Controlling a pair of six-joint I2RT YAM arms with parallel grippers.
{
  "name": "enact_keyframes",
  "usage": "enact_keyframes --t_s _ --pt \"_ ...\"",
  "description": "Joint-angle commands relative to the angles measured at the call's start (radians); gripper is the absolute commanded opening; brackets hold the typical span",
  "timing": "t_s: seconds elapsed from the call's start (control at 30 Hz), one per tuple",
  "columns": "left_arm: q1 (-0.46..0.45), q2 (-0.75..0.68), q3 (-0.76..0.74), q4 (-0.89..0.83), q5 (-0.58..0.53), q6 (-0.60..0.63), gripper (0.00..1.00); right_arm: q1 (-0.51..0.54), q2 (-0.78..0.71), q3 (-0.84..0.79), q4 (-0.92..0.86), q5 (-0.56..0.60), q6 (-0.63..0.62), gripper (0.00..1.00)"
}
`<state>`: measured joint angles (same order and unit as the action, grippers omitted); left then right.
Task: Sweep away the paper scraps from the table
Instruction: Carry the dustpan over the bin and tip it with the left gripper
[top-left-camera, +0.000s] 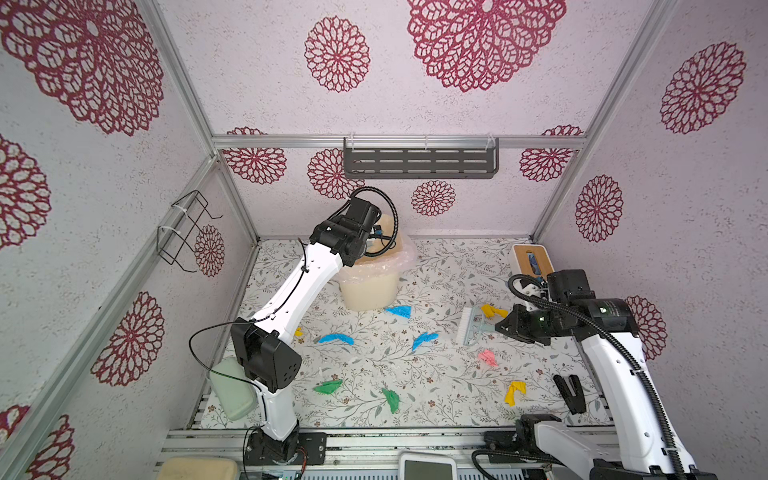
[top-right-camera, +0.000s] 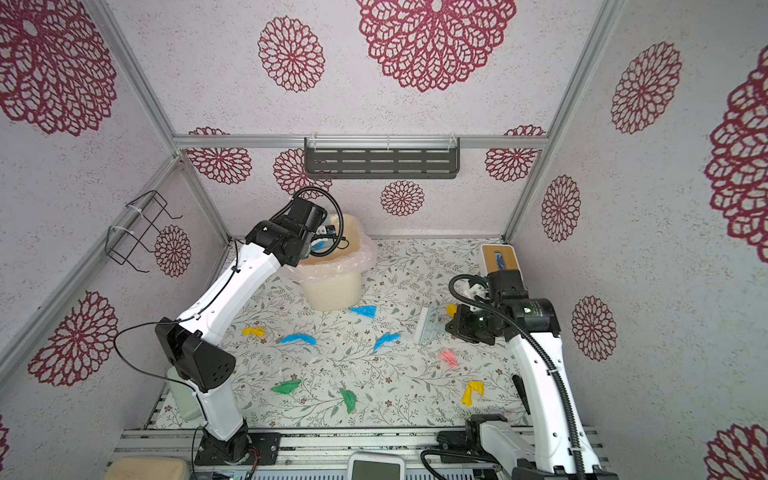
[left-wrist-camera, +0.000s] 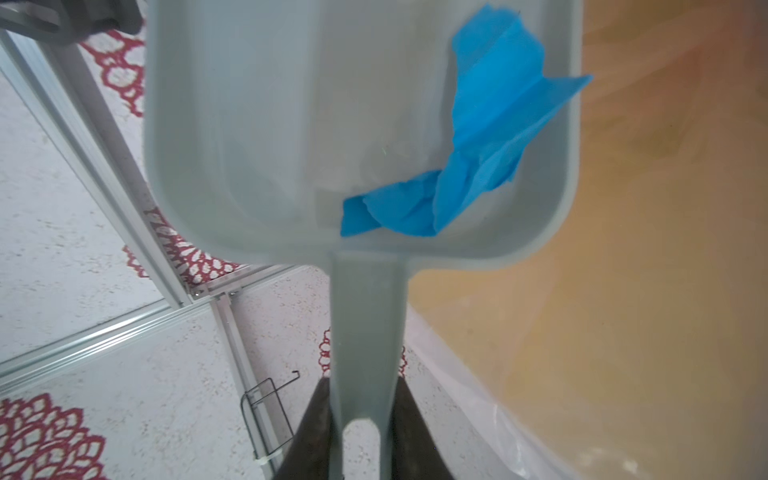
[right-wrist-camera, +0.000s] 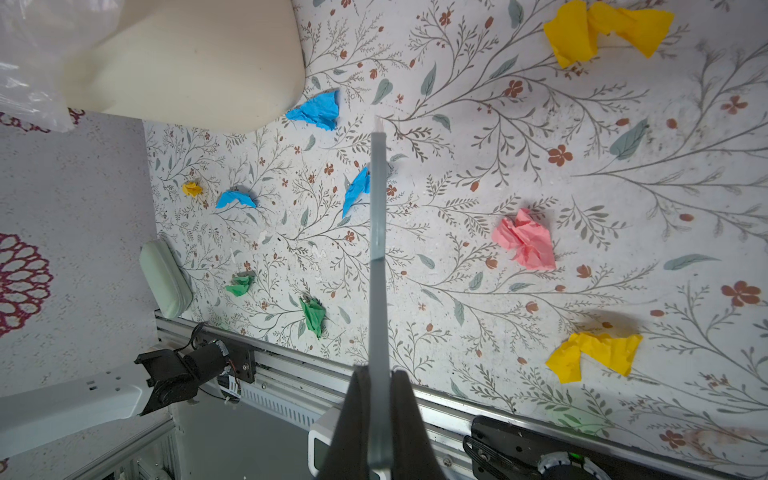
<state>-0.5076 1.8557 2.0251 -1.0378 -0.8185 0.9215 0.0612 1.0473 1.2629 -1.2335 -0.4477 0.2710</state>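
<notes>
Left gripper (left-wrist-camera: 361, 384): I am clenching it on the flat handle of the pale blue plastic dustpan (left-wrist-camera: 249, 124). It is hanging over the mouth of the cream plastic bin with the clear liner (top-left-camera: 368, 291).
Right gripper (right-wrist-camera: 380, 374): it is pinching the thin handle of the pale blue hand brush with white bristles (top-left-camera: 471, 328). I cannot tell whether the bristles are touching down.
Clock: I am reading the flat white table printed with grey-green vines (top-left-camera: 449, 266) in a top view, with 12 at the back wall.
Bin: standing at 12.
Brush: sitting at 3.
Pan load: one crumpled blue paper scrap (left-wrist-camera: 478, 166) is lying against the pan's handle-end wall, with a corner poking over the side wall.
Paper scraps on the table: nine are showing.
- Blue: one (top-left-camera: 399, 311) just in front of the bin, one (top-left-camera: 424, 340) near the centre, one (top-left-camera: 336, 338) toward 9.
- Yellow: a small one (top-left-camera: 298, 331) at 9, one (top-left-camera: 492, 311) just beside the brush, one (top-left-camera: 515, 391) at 5.
- Pink: one (top-left-camera: 488, 357) at 4.
- Green: two (top-left-camera: 328, 386) (top-left-camera: 391, 399) between 6 and 7.
Step in hand: I am judging this as emptying an early load, with most of the job waiting.
Next move: I am planning to tip the pan's lip downward until the scrap slides off, watching that overhanging corner for snagging. After that the pan needs setting lip-flat beside the brush.
</notes>
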Motion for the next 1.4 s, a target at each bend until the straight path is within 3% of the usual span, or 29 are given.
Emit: enact_keyframes --t_s 0.0,0.47,0.7,1.0,1.2,1.37 --pt "-0.006 -0.075 -0.02 0.123 -0.051 0.141 0.0 -0.006 -0.028 0.013 -0.012 -0.021 -0.004 0.0" --pt "-0.008 -0.113 -0.101 0.199 -0.056 0.243 0.0 -0.006 -0.039 0.025 -0.02 -0.015 -0.006 0.0" --pt "-0.008 -0.127 -0.111 0.215 -0.064 0.234 0.0 -0.006 -0.051 0.011 -0.02 -0.014 -0.004 0.0" --pt "-0.054 -0.194 -0.1 0.316 -0.092 0.038 0.0 -0.006 -0.036 0.056 -0.064 0.054 -0.047 0.0" --pt "-0.17 -0.277 -0.152 0.321 -0.047 -0.145 0.0 -0.006 -0.033 0.082 -0.137 0.228 -0.096 0.0" --pt "-0.274 -0.288 -0.132 0.175 0.028 -0.415 0.0 -0.004 -0.063 0.053 -0.176 0.403 -0.079 0.0"
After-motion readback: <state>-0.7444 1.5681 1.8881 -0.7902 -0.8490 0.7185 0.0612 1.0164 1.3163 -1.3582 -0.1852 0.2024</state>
